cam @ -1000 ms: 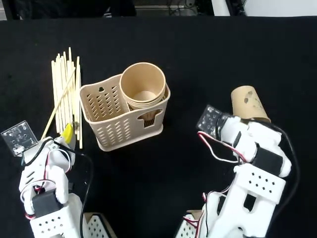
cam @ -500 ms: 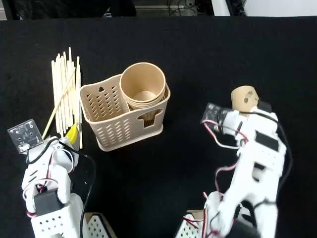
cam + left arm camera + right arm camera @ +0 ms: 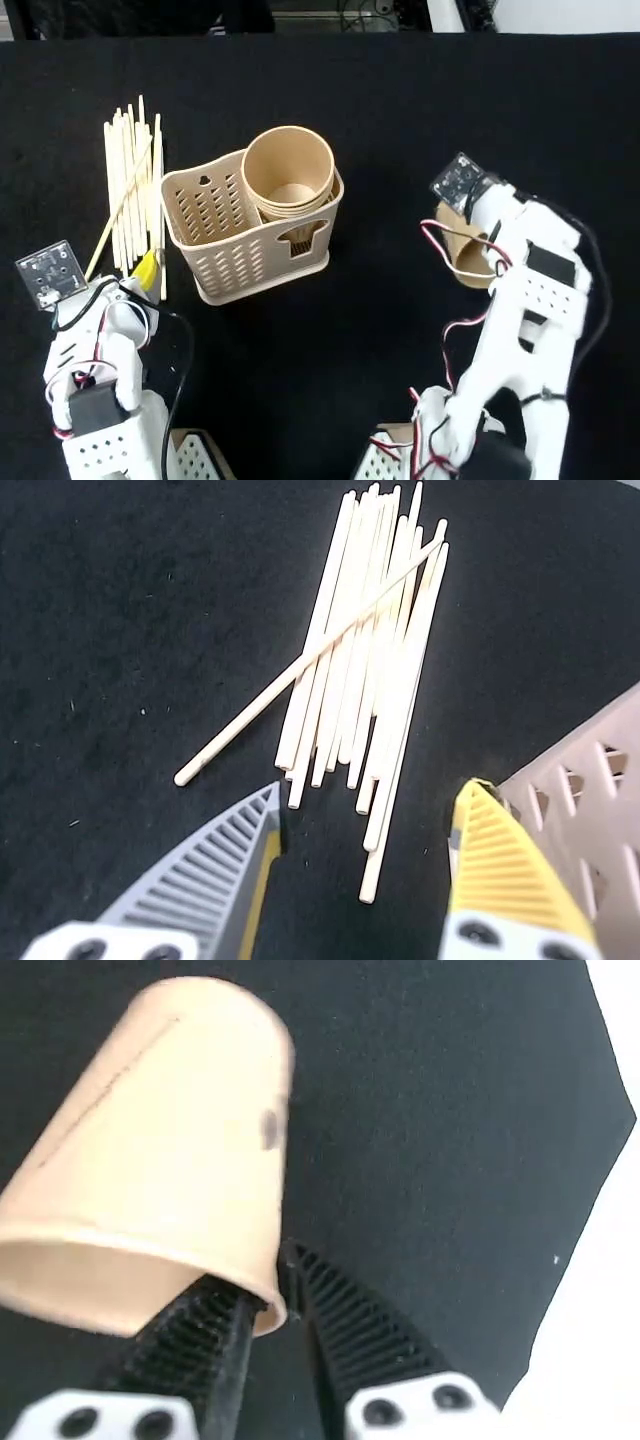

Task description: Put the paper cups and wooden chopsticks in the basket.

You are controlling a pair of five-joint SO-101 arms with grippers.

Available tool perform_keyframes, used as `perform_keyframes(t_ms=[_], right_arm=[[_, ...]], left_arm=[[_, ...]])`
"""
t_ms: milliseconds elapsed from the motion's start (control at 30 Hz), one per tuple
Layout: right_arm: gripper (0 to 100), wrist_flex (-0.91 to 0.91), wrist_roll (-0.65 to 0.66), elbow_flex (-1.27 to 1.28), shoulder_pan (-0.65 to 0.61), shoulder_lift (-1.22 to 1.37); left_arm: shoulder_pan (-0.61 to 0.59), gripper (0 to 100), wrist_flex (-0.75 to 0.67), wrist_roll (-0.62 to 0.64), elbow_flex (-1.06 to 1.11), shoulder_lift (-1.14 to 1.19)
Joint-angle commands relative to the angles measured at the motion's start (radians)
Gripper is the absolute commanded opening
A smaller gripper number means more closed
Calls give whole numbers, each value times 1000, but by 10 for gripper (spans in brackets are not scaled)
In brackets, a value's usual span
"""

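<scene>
Left gripper (image 3: 370, 800) hangs low, jaws spread wide; right gripper (image 3: 275, 1280) is pinched nearly closed.

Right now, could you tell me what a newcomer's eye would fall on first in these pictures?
The basket mid-table, with stacked cups in one compartment, draws the eye first. To its right, the right claw pinches the rim of a tipped cup; on its other side chopsticks lie piled on the black table, the open left claw at their near ends.
</scene>
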Motion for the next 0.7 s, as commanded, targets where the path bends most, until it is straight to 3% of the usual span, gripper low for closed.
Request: perform_keyframes(t_ms=[0, 367, 500, 667], right_arm=[[11, 276, -101, -208, -35, -90], [11, 1099, -597, -1185, -206, 133], [11, 1105, -779, -1419, -273, 239], [11, 1103, -907, -1498, -470, 255]], left_arm=[[8, 274, -15, -6, -10, -6], [8, 274, -12, -6, -13, -6], [8, 274, -12, -6, -15, -6], [8, 274, -12, -8, -15, -6]])
